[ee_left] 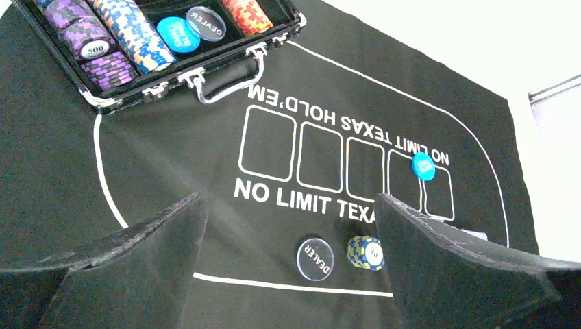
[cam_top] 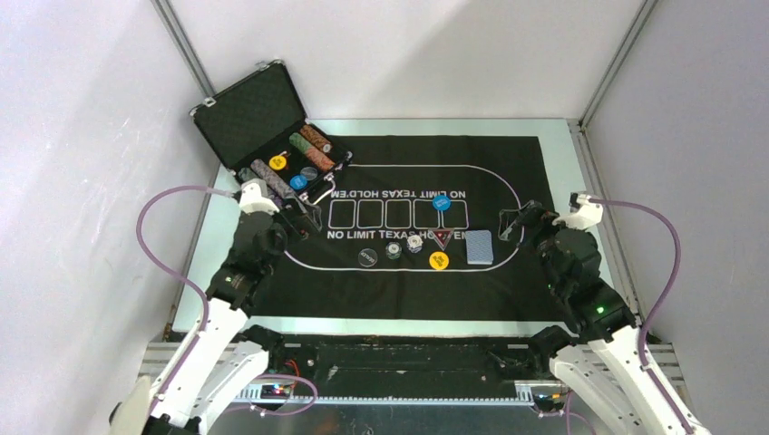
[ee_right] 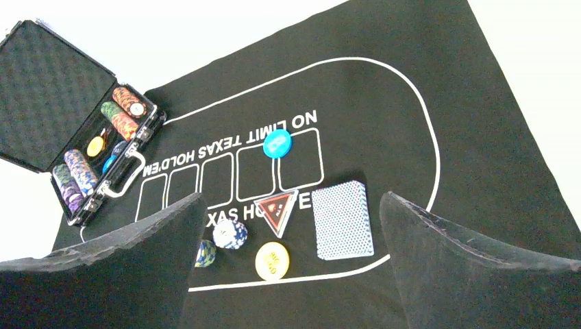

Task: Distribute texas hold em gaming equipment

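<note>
While both grippers hang with fingers spread, holding nothing, a black mat (cam_top: 508,172) covers the table, with an open case (cam_top: 249,113) at its far left. The left gripper (ee_left: 288,205) hovers by the case, the right gripper (ee_right: 291,199) right of the cards (cam_top: 479,246). Left of the cards lie a yellow disc (cam_top: 439,261), a dark disc (cam_top: 366,257), a triangle marker (cam_top: 442,239) and two small stacks of chips (cam_top: 415,243). A blue disc (cam_top: 442,203) sits farther back.

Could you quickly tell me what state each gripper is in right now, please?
Left gripper: open, holding nothing.
Right gripper: open, holding nothing.
</note>
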Tool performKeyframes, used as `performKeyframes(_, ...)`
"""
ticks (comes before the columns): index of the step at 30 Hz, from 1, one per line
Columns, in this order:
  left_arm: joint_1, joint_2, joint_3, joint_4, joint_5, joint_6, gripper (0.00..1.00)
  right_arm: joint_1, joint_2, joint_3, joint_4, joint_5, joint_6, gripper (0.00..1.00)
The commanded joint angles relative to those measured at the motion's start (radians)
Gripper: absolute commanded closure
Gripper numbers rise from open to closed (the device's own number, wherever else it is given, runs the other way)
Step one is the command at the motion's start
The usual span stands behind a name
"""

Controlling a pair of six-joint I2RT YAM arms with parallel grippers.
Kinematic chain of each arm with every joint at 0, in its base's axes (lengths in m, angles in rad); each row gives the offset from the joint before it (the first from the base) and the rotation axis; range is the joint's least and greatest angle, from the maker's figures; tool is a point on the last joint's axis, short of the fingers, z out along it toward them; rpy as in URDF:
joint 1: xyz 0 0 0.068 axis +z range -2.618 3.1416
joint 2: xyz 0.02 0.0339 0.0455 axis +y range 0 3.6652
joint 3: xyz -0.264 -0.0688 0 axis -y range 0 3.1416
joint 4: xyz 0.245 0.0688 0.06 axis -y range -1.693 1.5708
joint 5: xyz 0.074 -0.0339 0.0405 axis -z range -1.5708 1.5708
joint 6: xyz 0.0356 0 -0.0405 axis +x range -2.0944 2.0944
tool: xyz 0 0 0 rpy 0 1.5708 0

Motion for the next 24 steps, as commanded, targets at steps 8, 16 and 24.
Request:
performKeyframes(8, -0.004, 0.023, 0.063, -0.110, -0.033, 0.023, 0.02, -0.007, 0.131, -0.007, 0.335, -0.056, -0.184, 0.00)
performKeyframes(16, -0.039, 0.168, 0.087, -0.103, 0.043, 0.015, 0.02, -0.044, 0.251, 0.088, 0.336, -0.031, -0.168, 0.00)
performKeyframes(24, -0.147, 0.385, 0.117, -0.061, 0.110, 0.073, 0.02, -0.080, 0.198, 0.101, -0.039, -0.052, -0.007, 0.00)
